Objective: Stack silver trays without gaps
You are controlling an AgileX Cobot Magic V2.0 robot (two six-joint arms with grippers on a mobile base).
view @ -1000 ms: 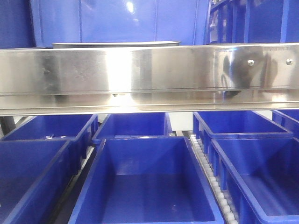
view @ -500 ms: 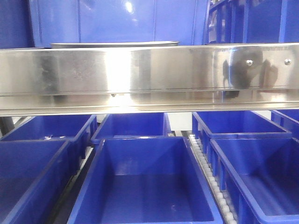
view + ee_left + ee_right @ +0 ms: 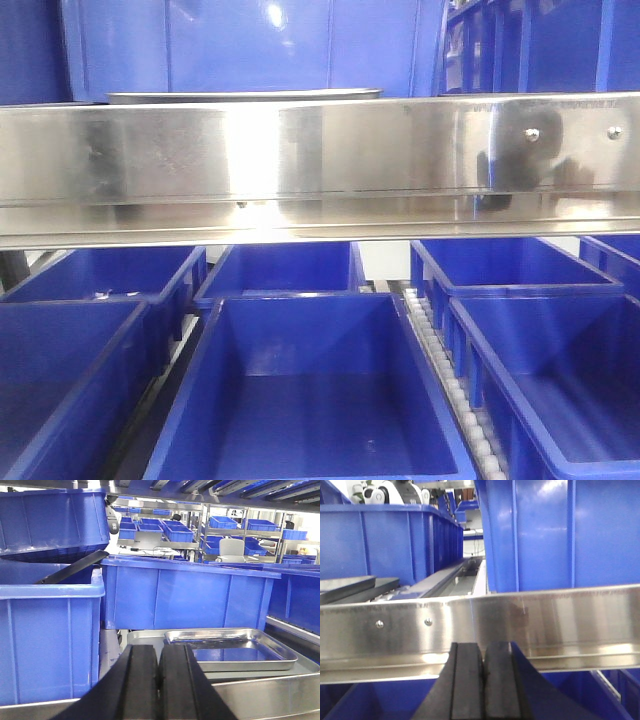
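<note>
Stainless steel dominates the front view: a long brushed rail [image 3: 320,165] runs flat across the whole width, mirror-bright at its middle, with two small screw heads near its right end. Just above its top edge peeks the thin rim of a silver tray [image 3: 245,96], backed by a tall blue plastic bin [image 3: 250,45]. Below the rail, open blue bins [image 3: 310,390] with smooth sloped walls sit in rows, and a strip of white rollers [image 3: 450,385] runs between two of them.

From the left wrist view, a shallow silver tray [image 3: 232,650] with rounded corners and a thin flared rim lies inside a larger grey steel pan [image 3: 280,690]; its glossy floor reflects blue. Ribbed blue bins [image 3: 50,630] stand beside and behind it. The left tool [image 3: 159,685] shows two black rubbery pads pressed together, clenched on nothing.

In the right wrist view, the right tool [image 3: 482,685] is likewise clenched, pads touching, in front of the rail [image 3: 520,625].
</note>
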